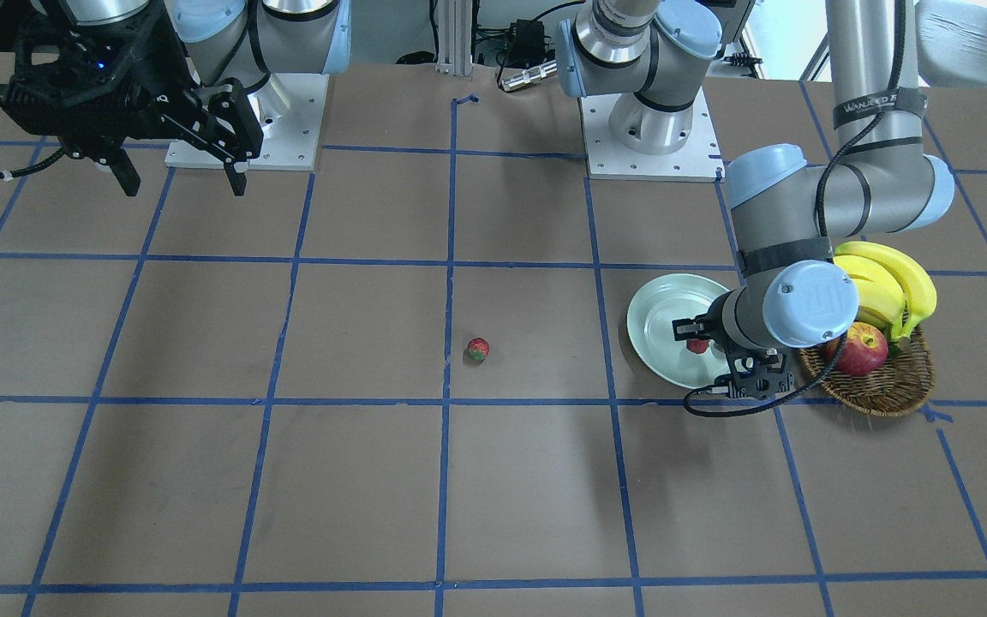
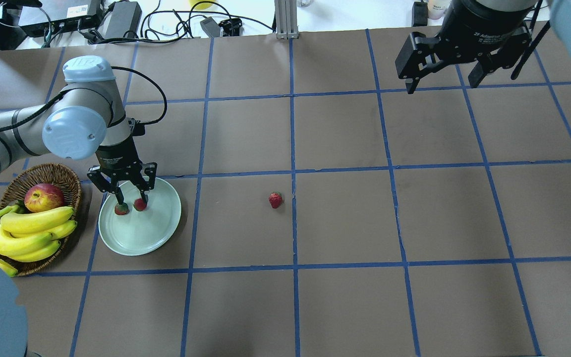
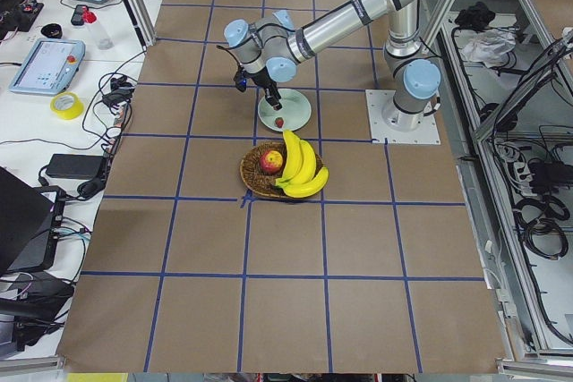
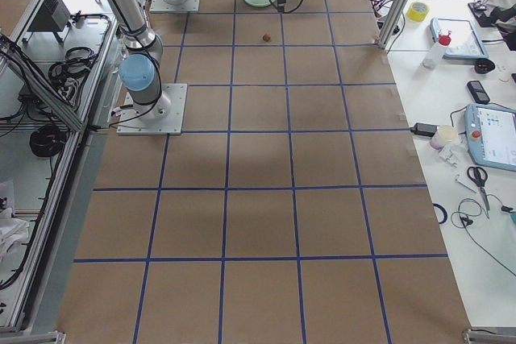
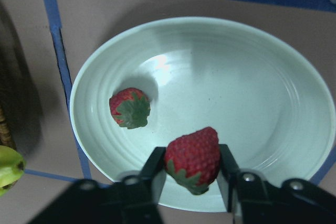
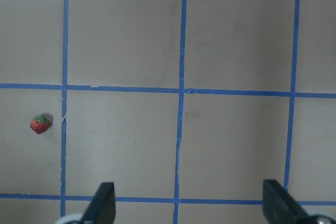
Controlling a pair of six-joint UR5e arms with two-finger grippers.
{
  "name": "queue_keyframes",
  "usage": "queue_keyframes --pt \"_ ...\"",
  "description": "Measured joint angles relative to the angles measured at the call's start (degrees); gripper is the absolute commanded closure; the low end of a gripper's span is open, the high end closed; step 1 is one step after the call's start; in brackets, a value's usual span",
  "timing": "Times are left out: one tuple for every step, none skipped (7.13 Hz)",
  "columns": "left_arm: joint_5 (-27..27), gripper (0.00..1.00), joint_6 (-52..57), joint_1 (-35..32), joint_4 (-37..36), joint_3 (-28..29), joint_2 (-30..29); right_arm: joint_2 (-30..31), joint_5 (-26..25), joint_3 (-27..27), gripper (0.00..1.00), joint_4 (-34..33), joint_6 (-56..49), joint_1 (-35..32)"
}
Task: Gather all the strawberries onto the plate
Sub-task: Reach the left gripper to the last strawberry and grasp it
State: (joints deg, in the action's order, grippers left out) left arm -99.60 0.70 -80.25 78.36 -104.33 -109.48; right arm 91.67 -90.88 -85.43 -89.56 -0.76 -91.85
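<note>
The left gripper is opening around a strawberry, one finger on each side of it, and that berry hangs over the pale green plate, close to the rim at the near side of the wrist view. Can't tell if it's touching the plate or not. A second strawberry lies on the plate, toward the basket side and apart from the first one. The third strawberry is out on the brown table near the middle, just beside a blue tape line, with a wide stretch of tabletop between it and the plate. The tight spot is the other side, where the plate's rim sits just beside the wicker basket, which holds an apple and bananas that poke out over its edge. The right gripper hangs high over the robot's right half, fingers spread wide, well apart from all the fruit. As for writing, a strap on the left arm has white letters that look like "WANLEED", a joint cap shows the UR logo, and the small print on the right gripper's body is too tiny to read properly.
</note>
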Motion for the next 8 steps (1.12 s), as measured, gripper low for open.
queue_keyframes --pt "0.8 0.0 -0.1 -0.6 -0.1 0.0 0.5 0.0 0.0 0.0 0.0 0.0 0.0 0.0" --pt "3.5 0.0 -1.2 -2.1 -0.1 0.1 1.2 0.0 0.0 0.0 0.0 0.0 0.0 0.0" --pt "6.9 0.0 -4.9 -4.8 -0.6 0.4 1.8 0.0 0.0 0.0 0.0 0.0 0.0 0.0" --pt "10.5 0.0 -11.5 -8.5 -2.7 0.7 2.0 0.0 0.1 0.0 0.0 0.0 0.0 0.0" --pt "14.8 0.0 -18.4 -12.2 -6.2 0.8 1.7 0.0 0.1 0.0 0.0 0.0 0.0 0.0" --pt "18.4 0.0 -24.2 -15.1 -9.4 0.7 1.1 0.0 0.1 0.0 0.0 0.0 0.0 0.0" --pt "20.3 0.0 -28.6 -17.8 -11.9 0.5 0.3 0.0 0.0 0.0 0.0 0.0 0.0 0.0" --pt "21.0 0.0 -30.8 -20.0 -14.2 0.0 -0.7 0.0 0.0 0.0 0.0 0.0 0.0 0.0"
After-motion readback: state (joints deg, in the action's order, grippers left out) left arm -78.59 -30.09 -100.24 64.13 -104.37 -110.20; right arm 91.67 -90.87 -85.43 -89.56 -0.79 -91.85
